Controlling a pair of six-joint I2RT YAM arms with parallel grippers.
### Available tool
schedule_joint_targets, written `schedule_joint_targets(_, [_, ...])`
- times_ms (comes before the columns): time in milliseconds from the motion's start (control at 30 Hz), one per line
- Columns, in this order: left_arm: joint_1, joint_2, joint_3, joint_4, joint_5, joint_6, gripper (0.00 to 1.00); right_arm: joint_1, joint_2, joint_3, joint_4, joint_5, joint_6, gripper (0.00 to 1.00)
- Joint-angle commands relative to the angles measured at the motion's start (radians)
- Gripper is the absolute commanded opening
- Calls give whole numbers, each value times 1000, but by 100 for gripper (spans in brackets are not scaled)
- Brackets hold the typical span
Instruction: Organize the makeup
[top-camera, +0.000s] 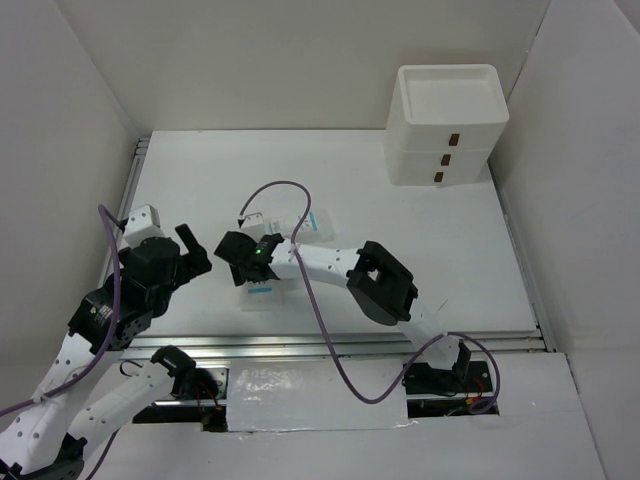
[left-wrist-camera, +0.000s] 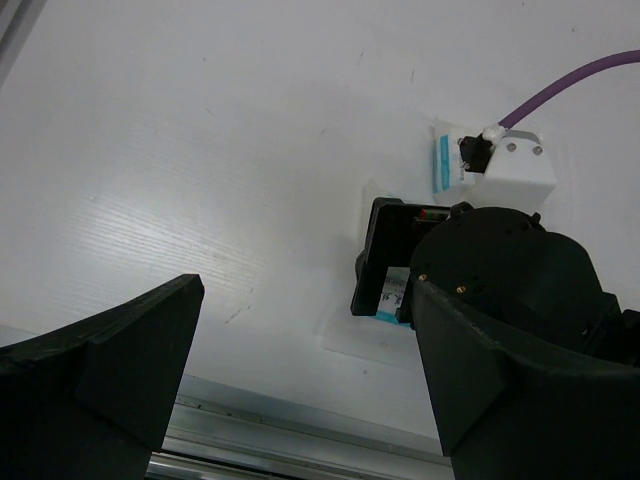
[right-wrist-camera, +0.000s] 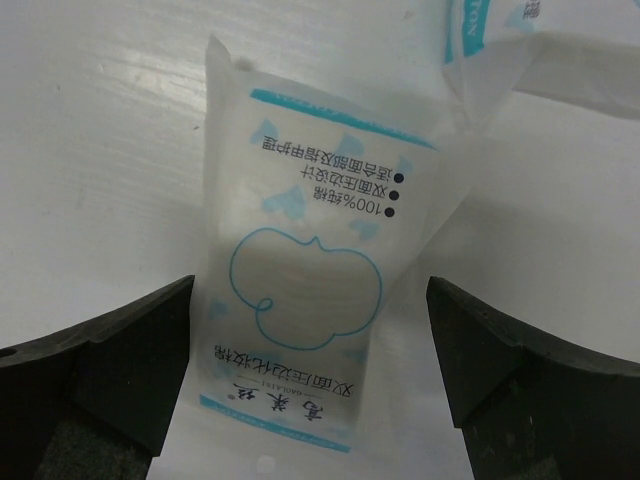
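Beneath the spread right claw lies a glossy rectangular sachet.

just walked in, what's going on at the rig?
The right tool is open and set over a white-and-blue sachet near the middle of the table, a finger on each side, not gripping it. A second sachet lies just beyond. The left tool hangs open over bare table on the left, holding nothing. The white drawer unit sits at the far right corner.
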Motion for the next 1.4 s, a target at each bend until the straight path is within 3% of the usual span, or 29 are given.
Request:
schedule_joint_targets(0, [4,-9,0,40,5,22,99,2,6,-31,5,-49,-3,100])
schedule_joint_targets(100, [2,-9,0,39,3,21,99,4,0,-37,2,-62,-1,94])
schedule_joint_targets(200, [4,-14,-1,42,5,24,99,4,-93,-134,149,-117,-44,62])
schedule_joint_targets(300, [4,-16,-1,40,5,24,99,5,-190,-201,228,-143,-81,57])
schedule_joint_targets(533, [4,-22,-3,42,6,25,99,-37,-437,-190,214,-129,-185,58])
schedule_joint_targets(667, [4,-26,-1,39,6,27,99,-198,-590,-116,188,-147,-306,59])
schedule_joint_targets(800, [2,-34,-4,40,5,25,99,-526,-641,-45,287,-322,-492,59])
schedule_joint_targets(900, [2,-42,-4,42,5,25,99,-738,-569,130,302,-399,-567,60])
schedule_joint_targets(1033, [2,-45,-6,40,6,24,99,-955,-366,398,249,-339,-441,60])
schedule_joint_targets(1133, [0,-49,-9,45,11,30,99,-1076,-295,490,272,-413,-374,60])
schedule_joint_targets(1233, [0,-43,-9,53,20,37,99,-1143,-255,469,419,-511,-367,65])
schedule_joint_targets(1367, [0,-35,-9,62,37,48,100,-1173,-158,561,447,-410,-308,62])
